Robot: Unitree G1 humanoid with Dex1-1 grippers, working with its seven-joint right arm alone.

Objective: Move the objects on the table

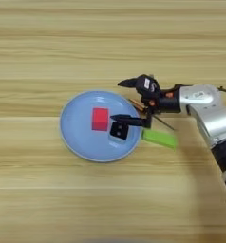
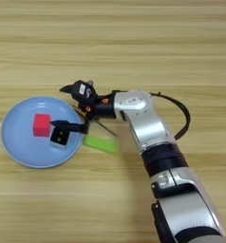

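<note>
In your left eye view, the light-blue plate lies on the table left of centre. On it sit the red cube and, just to its right, the black-faced block. The right gripper reaches in from the right with its fingers spread wide and nothing between them: one black finger juts out above the plate's far rim, the other lies over the plate's right side, just above the block, and you cannot tell whether it touches. The green bar lies on the wood just off the plate's right rim. The screwdriver shows only as a thin orange-brown piece beside the rim, with a thin dark shaft running on under the wrist towards the bar; the gripper body hides the middle of it.

In your right eye view, the same things sit further left, and the plate nears the picture's edge. Here you see far more of the arm: the silver forearm, a black joint, and a black cable looping out to its right. The arm shades the wood beside the bar.
</note>
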